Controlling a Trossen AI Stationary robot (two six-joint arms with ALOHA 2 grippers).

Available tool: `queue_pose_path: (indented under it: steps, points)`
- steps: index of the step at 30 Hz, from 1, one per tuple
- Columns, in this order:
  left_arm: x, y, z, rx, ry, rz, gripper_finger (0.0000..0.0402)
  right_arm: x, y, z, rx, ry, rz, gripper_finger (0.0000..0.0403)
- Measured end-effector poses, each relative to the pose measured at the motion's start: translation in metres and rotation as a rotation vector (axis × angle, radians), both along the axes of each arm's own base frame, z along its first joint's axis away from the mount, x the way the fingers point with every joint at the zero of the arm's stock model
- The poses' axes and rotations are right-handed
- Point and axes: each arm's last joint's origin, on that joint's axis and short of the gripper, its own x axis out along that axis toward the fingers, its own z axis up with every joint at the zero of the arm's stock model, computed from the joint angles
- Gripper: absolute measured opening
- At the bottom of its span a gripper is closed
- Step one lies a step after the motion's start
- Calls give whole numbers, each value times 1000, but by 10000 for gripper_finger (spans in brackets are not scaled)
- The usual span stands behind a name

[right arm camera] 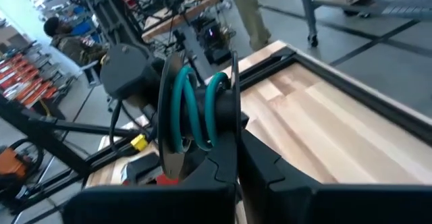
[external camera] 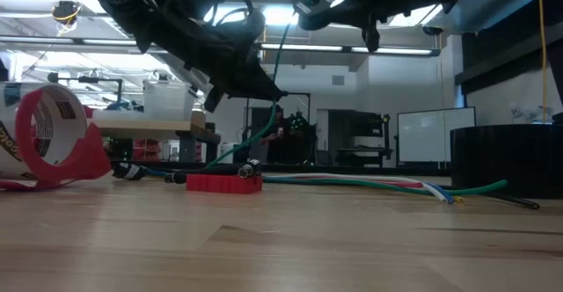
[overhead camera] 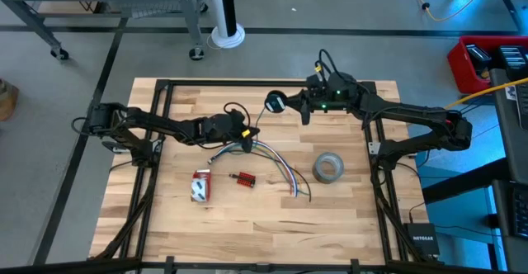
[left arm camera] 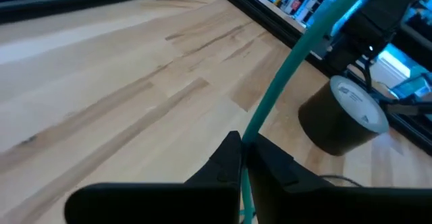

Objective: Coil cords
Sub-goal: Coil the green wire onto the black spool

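A teal cord (left arm camera: 297, 48) runs from my left gripper (overhead camera: 245, 134) up to a small dark spool (right arm camera: 196, 109), where it is wound in a few turns between two discs. My right gripper (overhead camera: 280, 102) holds that spool above the table's far middle. My left gripper is shut on the cord just left of and nearer than the spool, above the table. Below the left gripper the cord (external camera: 230, 149) drops to the table. My left gripper pinches the teal cord (left arm camera: 251, 137) between its two fingers, lying across it. The stretch from the fingers up to the spool bows in a gentle curve. My right gripper is shut on the spool's lower edge (right arm camera: 228, 137), with the spool lifted clear of the table; the fingers hide the exact place.
A bundle of loose coloured wires (overhead camera: 276, 162) lies mid-table. A grey tape roll (overhead camera: 327, 167) stands to its right. A small red part (overhead camera: 242, 178) and a red-and-white tape dispenser (overhead camera: 200, 186) lie nearer the front. People stand in the room beyond the table (right arm camera: 243, 8).
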Motion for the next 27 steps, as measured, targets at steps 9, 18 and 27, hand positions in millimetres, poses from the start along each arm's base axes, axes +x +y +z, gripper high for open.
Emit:
queue_pose_path:
  steps: [9,18,27]
  points:
    - [1,-4,2,-78,-50,53,2,8,-5,-1,-19,-49,-49,1]
    - [6,-5,11,-97,-107,54,1,40,-18,-32,19,-59,-55,1]
    - [10,-5,18,-96,-131,53,0,59,-27,-53,42,-104,-103,1]
